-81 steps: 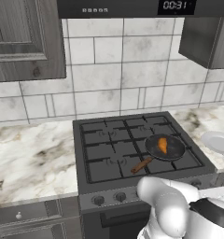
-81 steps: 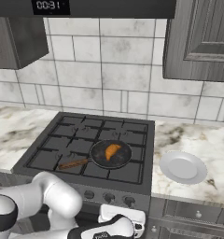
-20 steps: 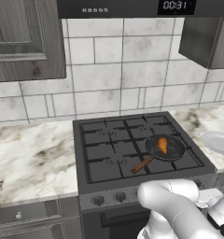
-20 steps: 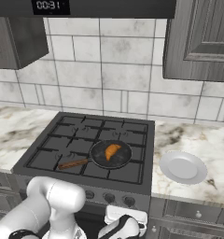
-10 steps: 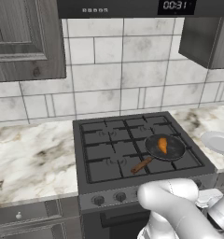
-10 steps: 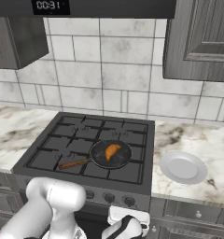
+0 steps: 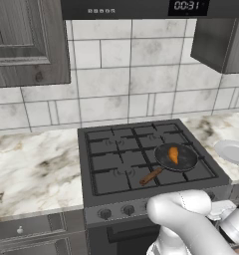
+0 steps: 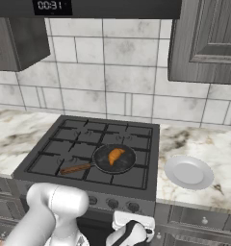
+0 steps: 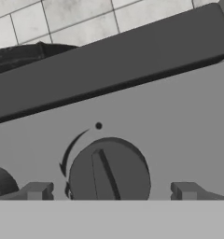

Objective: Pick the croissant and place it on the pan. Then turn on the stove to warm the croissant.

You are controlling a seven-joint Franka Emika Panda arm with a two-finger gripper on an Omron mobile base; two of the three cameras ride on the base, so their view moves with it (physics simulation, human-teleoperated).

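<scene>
Now, with the croissant (image 7: 174, 155) sitting in the pan (image 7: 177, 156), the released jaws are straddling a stove knob (image 9: 109, 171); they should be centring before clenching.

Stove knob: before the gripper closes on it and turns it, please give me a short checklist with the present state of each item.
1. Croissant lies in the pan: ok.
2. Pan sits on the stove grate, handle toward the front left: ok.
3. Gripper is open, one fingertip on each side of the knob: ok.
4. Knob is centred between the fingertips in the hand view: ok.
5. This knob is the one for the burner under the pan: cannot tell.
6. Burner is already lit: cannot tell, no flame is visible.
</scene>
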